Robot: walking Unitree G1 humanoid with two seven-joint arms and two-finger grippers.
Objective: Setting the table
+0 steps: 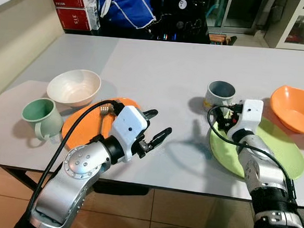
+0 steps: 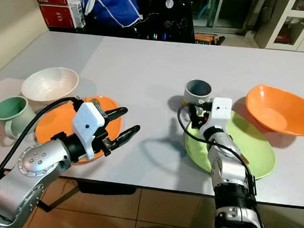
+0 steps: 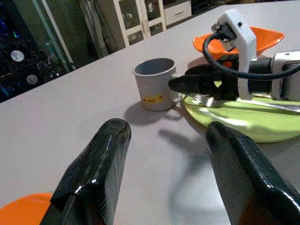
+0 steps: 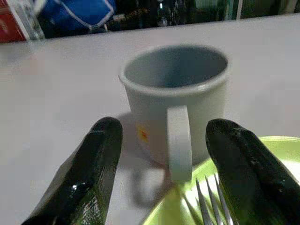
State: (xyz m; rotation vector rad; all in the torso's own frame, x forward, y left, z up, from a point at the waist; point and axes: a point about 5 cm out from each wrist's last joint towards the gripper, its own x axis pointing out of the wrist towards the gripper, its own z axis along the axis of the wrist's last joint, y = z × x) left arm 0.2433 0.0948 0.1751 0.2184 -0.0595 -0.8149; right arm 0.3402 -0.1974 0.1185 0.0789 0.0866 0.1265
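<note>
Up close, right wrist view reveals fork (image 4: 206, 199) tines on green plate (image 4: 183, 206). Two mugs, two bowls, two plates. Both grippers' fingers spread wide, empty.

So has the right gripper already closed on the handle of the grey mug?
No, the right gripper is open, its black fingers apart on either side of the grey mug handle without touching it.

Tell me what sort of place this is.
Probably a home dining area: a long pale grey table set with a grey mug, a lime-green oval plate and an orange bowl, with glass-door cabinets behind.
</note>
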